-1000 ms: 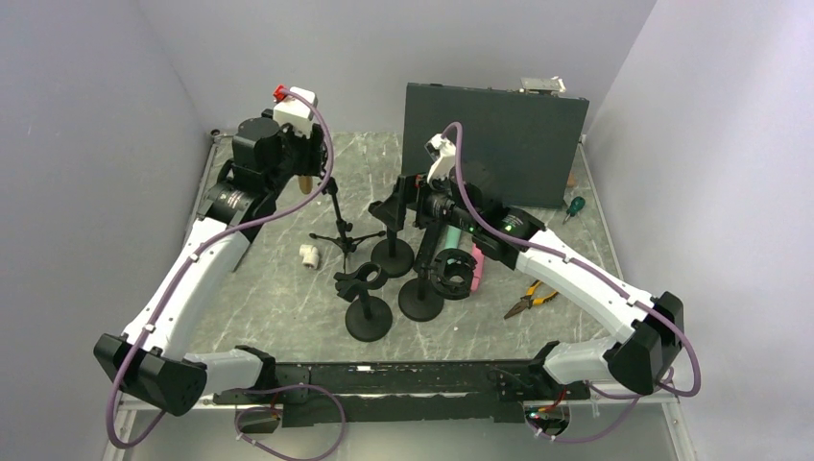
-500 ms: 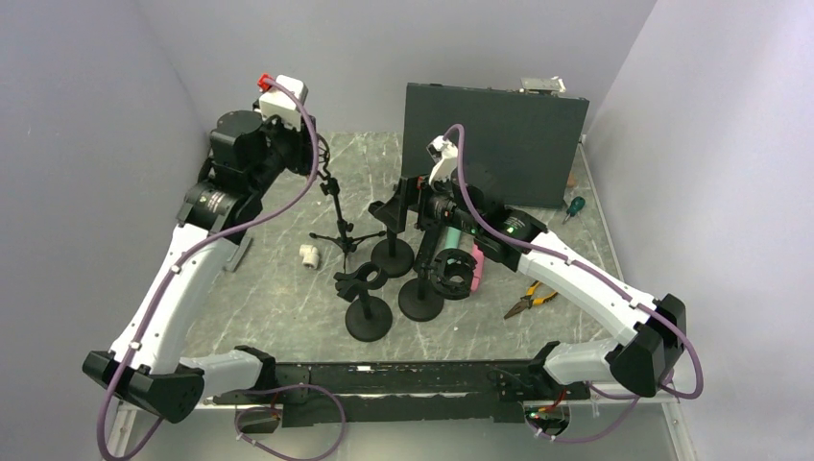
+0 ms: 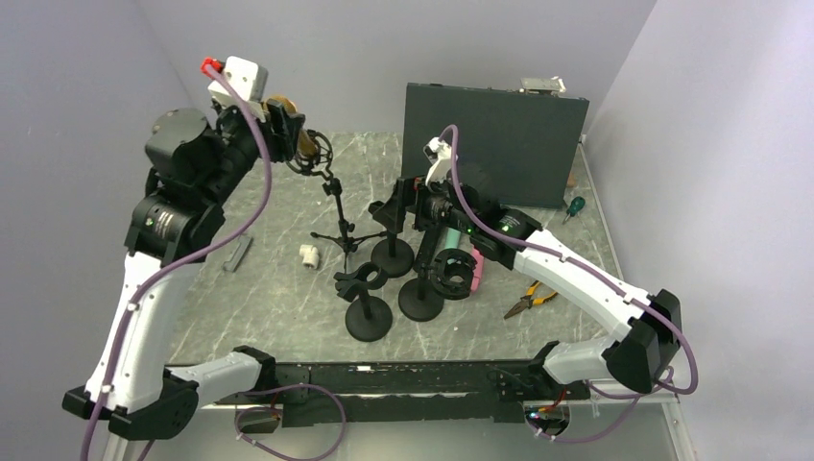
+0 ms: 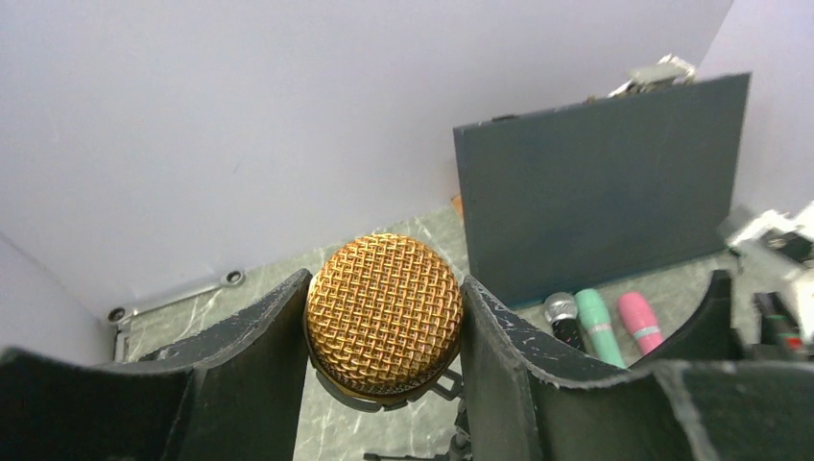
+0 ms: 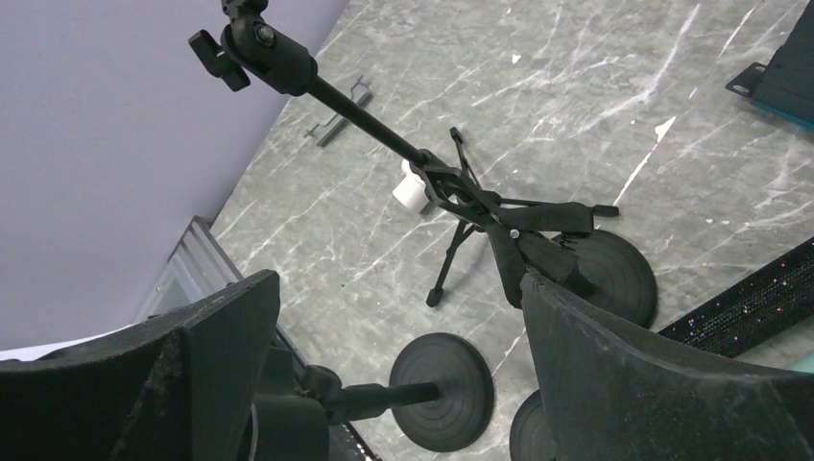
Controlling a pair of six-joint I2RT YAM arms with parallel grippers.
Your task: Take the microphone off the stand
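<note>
The left tool [image 4: 384, 288], clenched on the gold-mesh microphone [image 4: 384, 322] at its head, lies up-left of the tripod stand [image 3: 340, 219] clip, along the microphone's long axis.

Pale lavender walls [image 3: 384, 58] surround a grey marbled tabletop [image 3: 278, 298] and dark panel [image 3: 499, 134].

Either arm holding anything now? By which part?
Left gripper holds the gold microphone by its mesh head, pinched between both fingers. Right gripper is open, holding nothing.

Microphones [image 4: 597, 322]: four. Three lie right of the left gripper [image 4: 384, 288], one gold microphone [image 4: 384, 327] within it. One tripod stand [image 3: 344, 235]. Seemingly three round-based stands [image 3: 369, 322], overlapping. One pliers [image 3: 530, 298], one screwdriver [image 3: 575, 206].
</note>
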